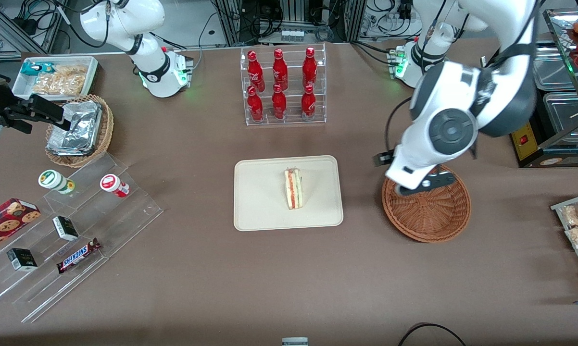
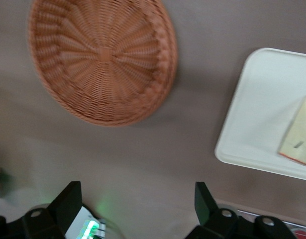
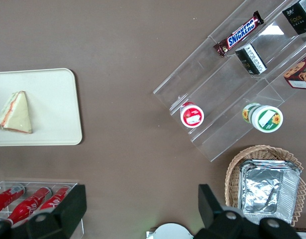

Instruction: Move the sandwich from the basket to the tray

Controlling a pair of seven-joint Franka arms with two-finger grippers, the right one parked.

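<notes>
The sandwich [image 1: 294, 188], a pale bread wedge with red and green filling, lies on the cream tray [image 1: 260, 202] in the middle of the table; it also shows on the tray [image 2: 262, 114] as a sandwich [image 2: 298, 135] in the left wrist view. The reddish-brown wicker basket [image 1: 428, 211] sits beside the tray toward the working arm's end, with nothing in it [image 2: 103, 59]. My gripper [image 1: 426, 183] hangs over the basket's edge farthest from the front camera. Its fingers [image 2: 68, 204] stand wide apart with only bare table between them: the gripper [image 2: 138, 204] is open.
A clear rack of red bottles [image 1: 283, 86] stands farther from the front camera than the tray. Toward the parked arm's end are a tan basket of foil packets [image 1: 80, 129], a white bin of snacks [image 1: 56, 77] and stepped acrylic shelves [image 1: 68, 230]. Metal trays [image 1: 577, 230] sit at the working arm's end.
</notes>
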